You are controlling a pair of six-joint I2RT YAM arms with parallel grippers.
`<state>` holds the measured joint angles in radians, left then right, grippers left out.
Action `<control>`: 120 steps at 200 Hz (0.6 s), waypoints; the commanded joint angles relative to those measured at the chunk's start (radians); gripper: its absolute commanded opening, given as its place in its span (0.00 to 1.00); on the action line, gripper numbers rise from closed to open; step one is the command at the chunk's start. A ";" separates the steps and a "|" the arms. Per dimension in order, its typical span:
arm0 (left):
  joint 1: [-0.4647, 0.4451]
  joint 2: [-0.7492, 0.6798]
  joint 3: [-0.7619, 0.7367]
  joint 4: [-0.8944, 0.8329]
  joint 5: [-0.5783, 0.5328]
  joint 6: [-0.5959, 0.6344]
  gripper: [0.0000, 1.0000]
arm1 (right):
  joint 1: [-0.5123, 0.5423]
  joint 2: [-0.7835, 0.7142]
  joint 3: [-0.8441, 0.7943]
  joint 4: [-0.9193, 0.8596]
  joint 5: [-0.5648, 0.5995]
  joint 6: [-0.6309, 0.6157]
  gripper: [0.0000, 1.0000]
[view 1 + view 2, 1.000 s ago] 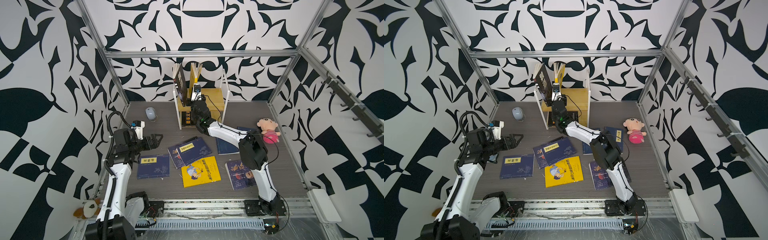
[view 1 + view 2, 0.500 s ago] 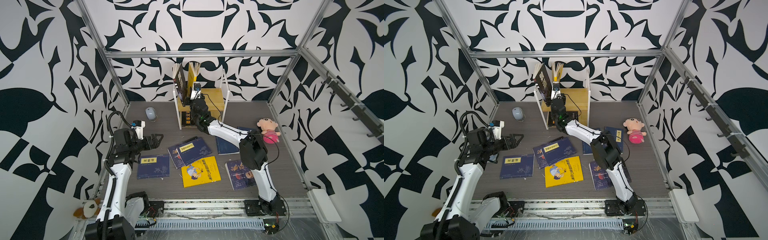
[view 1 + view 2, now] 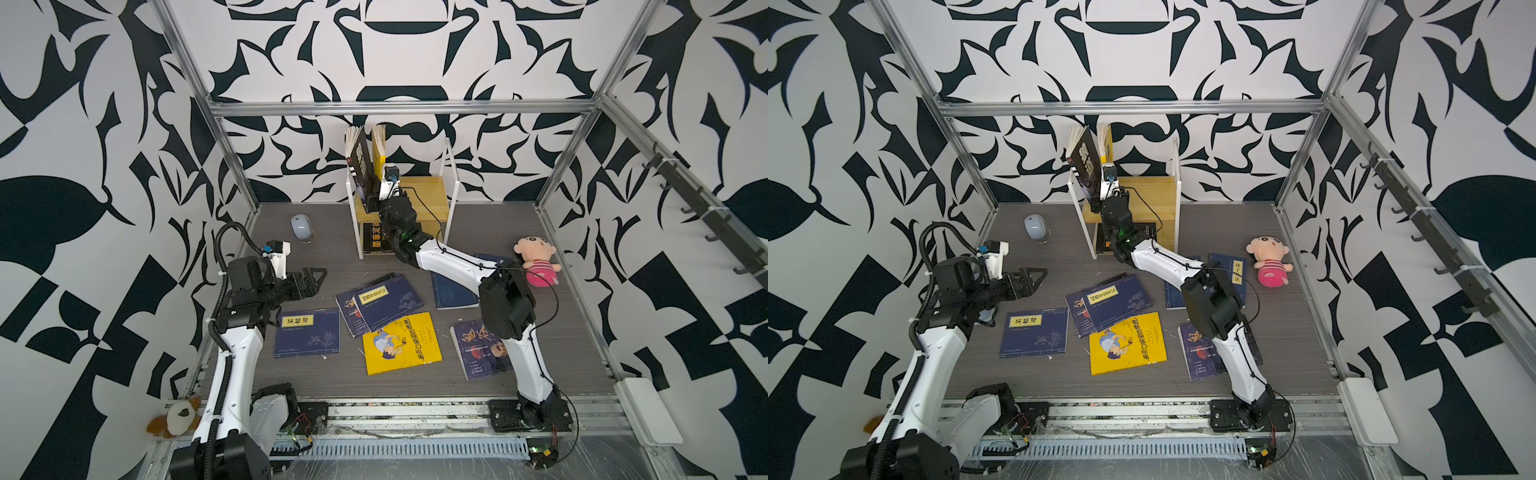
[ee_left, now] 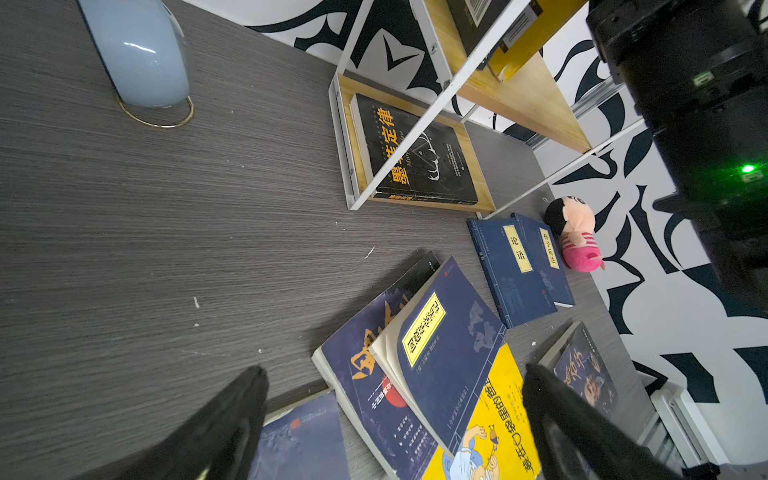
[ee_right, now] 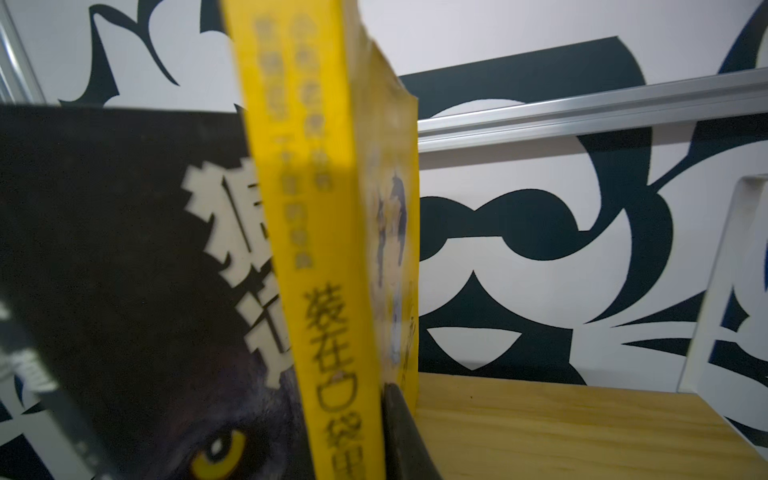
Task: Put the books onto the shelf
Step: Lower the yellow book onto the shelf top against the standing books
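The shelf [image 3: 428,195] stands at the back of the table. A black book [image 3: 360,166] and a yellow book [image 3: 378,145] stand upright on the left of its upper board. My right gripper [image 3: 375,198] reaches onto that board and is shut on the yellow book [image 5: 332,249]. One finger [image 5: 399,436] lies against the cover; the other is hidden. Another black book [image 3: 376,239] lies on the lower tier. Several books lie on the table: a navy one [image 3: 307,332], a stacked pair [image 3: 378,299], a yellow one [image 3: 401,343], a portrait one [image 3: 478,349]. My left gripper [image 3: 318,278] hovers open, empty.
A blue-grey mouse [image 3: 301,226] lies left of the shelf. A pink plush doll [image 3: 536,259] sits at the right, beside more navy books [image 3: 1237,270] partly under my right arm. The shelf's white frame [image 5: 715,291] bounds the free right half of the upper board.
My right gripper has edged slightly left and back on the upper board with the yellow book. The left arm has stayed still.
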<state>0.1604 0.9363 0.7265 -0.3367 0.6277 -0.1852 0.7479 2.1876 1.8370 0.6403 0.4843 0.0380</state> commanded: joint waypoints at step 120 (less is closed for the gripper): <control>-0.003 -0.009 -0.009 -0.004 0.000 0.008 1.00 | 0.049 -0.227 -0.257 0.038 -0.187 -0.100 0.45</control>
<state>0.1604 0.9363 0.7265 -0.3367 0.6270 -0.1848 0.7696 2.0785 1.6436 0.6136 0.3325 -0.0227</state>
